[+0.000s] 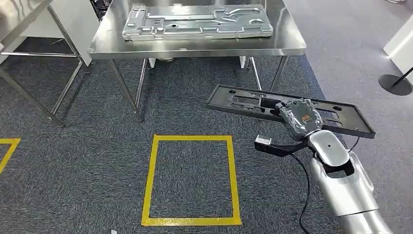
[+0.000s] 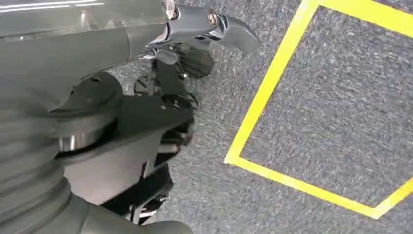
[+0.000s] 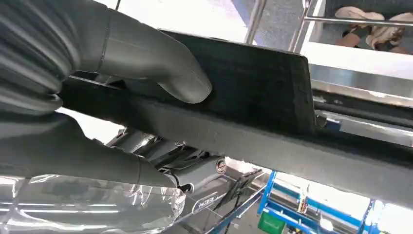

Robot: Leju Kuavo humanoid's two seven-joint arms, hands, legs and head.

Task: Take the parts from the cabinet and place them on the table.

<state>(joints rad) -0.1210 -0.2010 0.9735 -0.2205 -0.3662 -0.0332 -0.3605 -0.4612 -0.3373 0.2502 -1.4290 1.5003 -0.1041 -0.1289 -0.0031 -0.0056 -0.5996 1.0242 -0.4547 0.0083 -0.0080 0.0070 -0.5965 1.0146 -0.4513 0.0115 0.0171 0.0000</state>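
So the long black part [image 1: 287, 109] is gripped near its middle by the right hand [image 1: 299, 118], fingers wrapped around its edge, long axis running left-right. The counter [image 1: 195, 46] lies farther ahead and to the left. The left hand [image 2: 195, 39] is seen hanging over carpet, nothing held.

Right hand [image 1: 300, 118] gripping (thumb pressed); left hand [image 2: 195, 29] hanging.

Two parts — one black frame part [image 1: 243, 103], one grey metal panel [image 1: 197, 22]. One steel worktop [image 1: 195, 46] fully seen, a second worktop [image 1: 19, 19] partly at left. One complete yellow floor square [image 1: 191, 179] — a second square's corner [image 1: 7, 146] at left.
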